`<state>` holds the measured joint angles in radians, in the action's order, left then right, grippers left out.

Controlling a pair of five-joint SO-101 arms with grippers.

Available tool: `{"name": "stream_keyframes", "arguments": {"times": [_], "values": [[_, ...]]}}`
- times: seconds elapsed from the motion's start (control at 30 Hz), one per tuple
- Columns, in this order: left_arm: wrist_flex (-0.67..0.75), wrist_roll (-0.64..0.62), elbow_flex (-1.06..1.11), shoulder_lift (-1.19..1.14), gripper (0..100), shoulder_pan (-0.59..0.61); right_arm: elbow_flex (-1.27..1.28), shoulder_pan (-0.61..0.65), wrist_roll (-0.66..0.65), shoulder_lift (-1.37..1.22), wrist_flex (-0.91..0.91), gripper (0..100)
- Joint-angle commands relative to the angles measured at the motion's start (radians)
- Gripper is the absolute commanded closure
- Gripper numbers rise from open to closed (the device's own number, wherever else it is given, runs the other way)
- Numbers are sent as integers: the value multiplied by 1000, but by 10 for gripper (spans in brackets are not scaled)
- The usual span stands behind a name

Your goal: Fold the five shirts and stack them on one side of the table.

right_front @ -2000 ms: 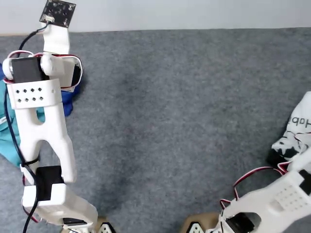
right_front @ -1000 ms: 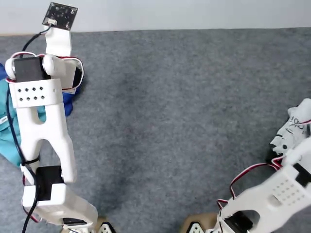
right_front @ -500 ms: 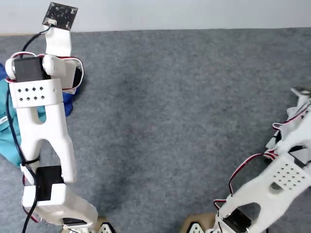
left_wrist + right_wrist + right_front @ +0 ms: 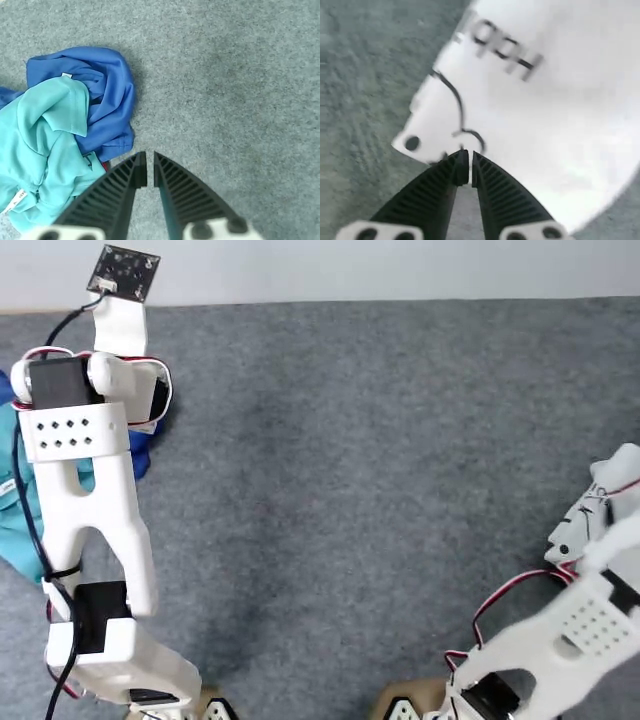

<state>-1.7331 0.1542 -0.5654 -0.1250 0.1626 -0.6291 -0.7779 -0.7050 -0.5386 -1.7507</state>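
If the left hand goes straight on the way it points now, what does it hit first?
Most likely the bare grey table cover. The left hand points just past the edge of the blue shirt. Depth is hard to judge, so it might brush that edge.

The white plastic left arm (image 4: 88,475) lies stretched far forward in the high view, wrist at the far end. Its black ribbed left gripper (image 4: 145,169) points downward, jaws closed to a thin slit. The white plastic right arm (image 4: 578,632) angles outward to the right (red and white wires (image 4: 505,605) loop by its elbow). Its black ribbed right gripper (image 4: 465,165) likewise has jaws pressed nearly together.
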Motion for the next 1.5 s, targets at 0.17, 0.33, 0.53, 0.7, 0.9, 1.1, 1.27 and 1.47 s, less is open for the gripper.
{"name": "stream_keyframes", "arguments": {"times": [0.17,0.33,0.53,0.7,0.9,1.1,1.27,1.47], "values": [[-23,6,-4,49,960,2,-9,-196,-144,68,1,989],[-23,6,-4,49,960,-3,-9,-295,-201,-35,96,989],[-23,8,-4,49,960,-3,-12,-325,-210,-205,145,989],[-23,8,-4,49,960,-3,-92,-317,-203,-193,77,989],[-23,9,-7,49,960,-3,-282,-252,-201,-79,-21,989],[-23,9,-7,49,960,-3,-301,-116,-112,-62,-4,989],[-23,9,-8,51,960,-3,-301,-35,17,-79,-5,989],[-23,5,-4,126,961,-5,-304,-4,91,30,-41,989]]}}
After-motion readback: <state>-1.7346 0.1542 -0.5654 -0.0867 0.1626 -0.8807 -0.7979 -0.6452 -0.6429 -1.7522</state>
